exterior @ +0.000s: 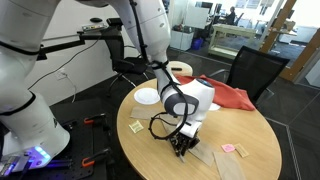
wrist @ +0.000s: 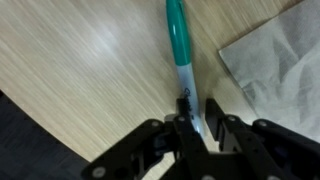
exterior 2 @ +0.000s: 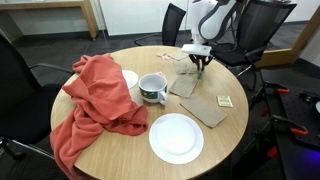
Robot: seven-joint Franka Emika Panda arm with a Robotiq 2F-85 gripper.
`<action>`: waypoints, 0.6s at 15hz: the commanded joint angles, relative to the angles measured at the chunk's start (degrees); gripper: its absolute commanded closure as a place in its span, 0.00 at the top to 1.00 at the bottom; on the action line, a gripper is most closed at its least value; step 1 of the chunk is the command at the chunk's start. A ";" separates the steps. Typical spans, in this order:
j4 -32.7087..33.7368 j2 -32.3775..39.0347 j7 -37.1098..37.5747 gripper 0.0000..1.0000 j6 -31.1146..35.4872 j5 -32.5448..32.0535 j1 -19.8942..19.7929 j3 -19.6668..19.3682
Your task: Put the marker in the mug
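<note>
The marker (wrist: 178, 45) has a green cap and a white barrel and lies on the wooden table, pointing away from the wrist camera. My gripper (wrist: 198, 130) is down at the table with its two fingers on either side of the barrel's near end, closing on it. In both exterior views the gripper (exterior: 181, 146) (exterior 2: 199, 68) stands upright at the table's edge. The pale mug (exterior 2: 153, 88) with a dark band low on its body stands upright near the table's middle, a little way from the gripper. In the exterior views the marker is partly hidden by the fingers.
A red cloth (exterior 2: 95, 95) drapes over one side of the round table (exterior 2: 120, 150). A white plate (exterior 2: 176, 137) lies near the front edge. Flat tan paper pieces (exterior 2: 205, 108) lie between mug and gripper; one shows beside the marker (wrist: 275, 60). Office chairs (exterior: 255, 68) ring the table.
</note>
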 commanded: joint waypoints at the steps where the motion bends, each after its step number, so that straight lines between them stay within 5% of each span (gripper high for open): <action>1: -0.06 0.12 -0.35 0.00 0.49 1.92 0.77 -0.98; 9: -7.14 -10.87 -2.75 0.03 1.44 -3.76 3.71 -5.70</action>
